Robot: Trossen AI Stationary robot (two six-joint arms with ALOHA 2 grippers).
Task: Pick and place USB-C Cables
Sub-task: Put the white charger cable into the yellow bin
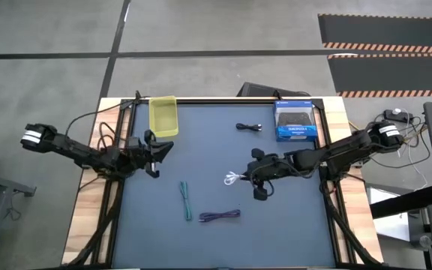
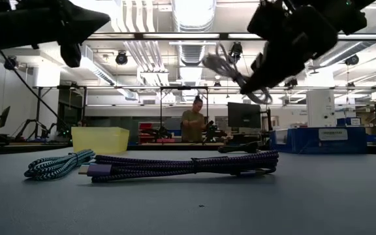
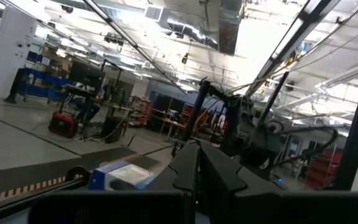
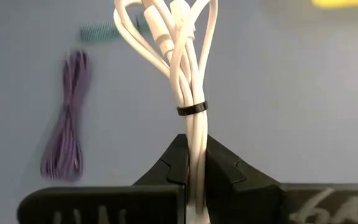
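My right gripper (image 4: 196, 155) is shut on the white USB-C cable (image 4: 182, 56), a bundle tied with a black band, held above the table's middle (image 1: 233, 178). The green cable (image 1: 186, 200) and the purple cable (image 1: 220, 216) lie flat on the dark mat nearer the front. Toward the back the black cable (image 1: 250, 127) lies flat. The yellow bin (image 1: 163, 116) stands at the far left. My left gripper (image 1: 156, 150) hovers shut just in front of it, holding nothing. My right gripper pinches one end of the white bundle (image 4: 195, 140) between its two fingers, just behind the black band (image 4: 193, 110). The fingers come slanting down from the table's right and lie along the bundle. The bundle sticks out beyond the fingertips, lifted clear of the table (image 2: 224, 65).
A blue box (image 1: 296, 120) stands at the far right of the mat. A dark frame rail (image 1: 231, 100) runs along the far edge. A person (image 2: 192, 124) stands in the room well beyond the table.
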